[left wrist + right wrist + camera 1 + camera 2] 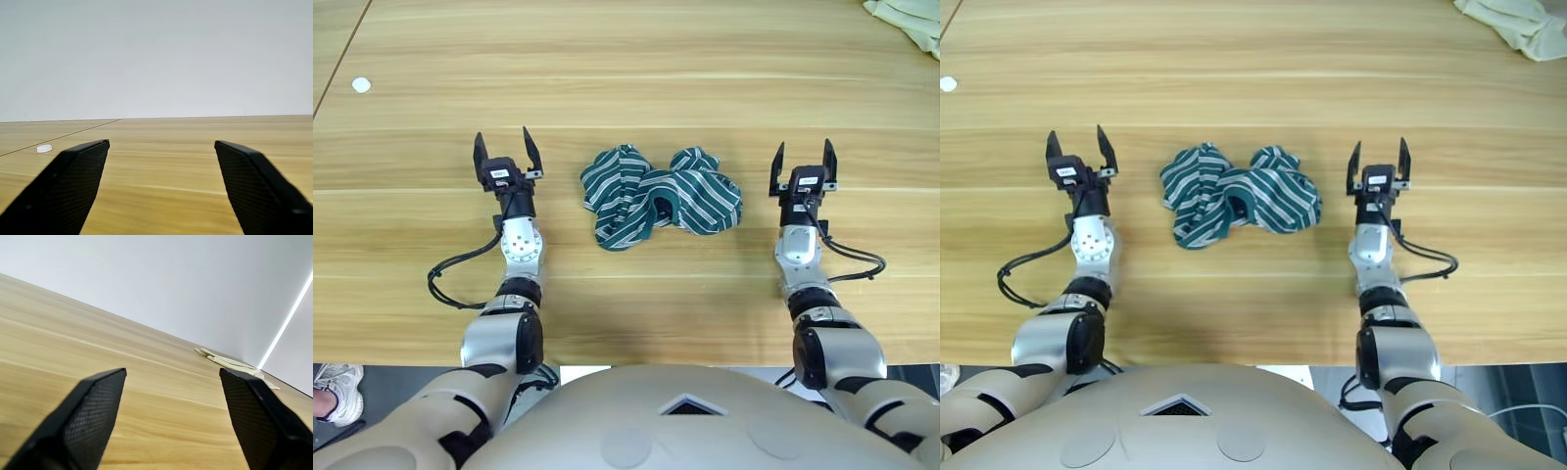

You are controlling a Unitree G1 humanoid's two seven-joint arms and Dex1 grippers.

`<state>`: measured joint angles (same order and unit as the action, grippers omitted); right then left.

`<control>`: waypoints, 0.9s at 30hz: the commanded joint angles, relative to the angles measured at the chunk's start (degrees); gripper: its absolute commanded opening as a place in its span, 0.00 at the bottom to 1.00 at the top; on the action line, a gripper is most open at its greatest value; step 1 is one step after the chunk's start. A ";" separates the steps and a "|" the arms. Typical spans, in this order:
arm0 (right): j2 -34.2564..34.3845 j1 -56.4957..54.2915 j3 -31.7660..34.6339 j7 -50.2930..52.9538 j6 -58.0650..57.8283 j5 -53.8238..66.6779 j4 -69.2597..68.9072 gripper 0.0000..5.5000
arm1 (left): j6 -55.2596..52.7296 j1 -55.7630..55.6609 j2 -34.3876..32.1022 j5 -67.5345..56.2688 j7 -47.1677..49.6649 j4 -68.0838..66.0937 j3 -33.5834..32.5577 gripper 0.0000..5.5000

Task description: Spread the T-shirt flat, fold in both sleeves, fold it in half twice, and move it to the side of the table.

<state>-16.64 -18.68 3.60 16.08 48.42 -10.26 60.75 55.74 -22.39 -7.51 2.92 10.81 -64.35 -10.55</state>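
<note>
Left pincer (502, 143): black, two-fingered, jaws spread wide, holding nothing; set low over the table, tips pointing away from the robot.
Right pincer (804, 149): same make, jaws equally wide, also holding nothing; level with its partner.
Between the pincers: green-and-white striped cotton T-shirt (661, 196), bunched in a crumpled heap, touching neither pincer and somewhat nearer the right one.
Under the pincers: light-coloured wooden plank table (626, 78).
Ahead of the left pincer, out to its left: small white round disc (361, 85), lying flat, well apart from the garment.
Ahead of the right pincer, out to its right: pale cream cloth (911, 20), rumpled, at the far table corner.
Done so far: by appearance, nothing; the garment is neither spread nor folded, and sleeves cannot be picked out in the heap.
Left to do: the whole sequence, namely spreading flat, both sleeve folds, two halvings, and the move to the table side.
Likely first step: each pincer closing in on its own side of the heap to pull it open.
</note>
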 commanded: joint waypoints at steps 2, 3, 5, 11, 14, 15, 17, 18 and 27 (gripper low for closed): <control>0.25 -1.55 -0.20 0.79 -0.65 -0.63 2.13 0.58 | -1.52 -1.18 0.03 -0.66 -0.22 -2.16 -0.29 0.72; 0.24 -1.72 -0.18 0.84 -0.59 -0.66 2.27 0.58 | -1.52 -1.37 0.12 -0.62 -0.29 -2.29 -0.17 0.72; 0.20 -1.79 -0.08 1.06 -0.43 -0.68 2.45 0.58 | -1.54 -1.55 0.24 -0.56 -0.47 -2.41 -0.01 0.72; 0.54 -2.50 -0.09 1.31 -0.38 -0.65 2.74 0.58 | -1.38 -1.98 -0.24 -1.05 -1.73 -2.41 -0.05 0.72; 1.07 -2.85 -0.38 0.97 -0.07 -0.62 2.93 0.57 | -0.91 -1.74 -0.44 -1.09 -2.12 -2.38 -0.03 0.68; 1.24 -2.96 -0.46 0.78 0.05 -0.58 2.95 0.57 | -0.71 -1.60 -0.45 -1.18 -2.08 -2.28 -0.11 0.65; 1.43 -3.20 -0.59 0.51 0.19 -0.55 3.06 0.57 | -0.38 -1.34 -0.51 -1.22 -1.90 -2.03 -0.22 0.64; 1.42 -3.22 -0.61 0.55 0.20 -0.56 3.25 0.57 | -0.35 -1.34 -0.53 -1.30 -1.92 -2.02 -0.29 0.64; 1.50 -3.86 -1.06 1.35 -0.04 -0.78 4.31 0.68 | -0.47 -1.21 -0.60 -1.66 -2.59 -2.27 -0.87 0.68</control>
<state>-15.69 -21.46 2.37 16.92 48.61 -11.02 64.57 55.32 -23.61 -7.91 1.88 8.34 -66.42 -11.16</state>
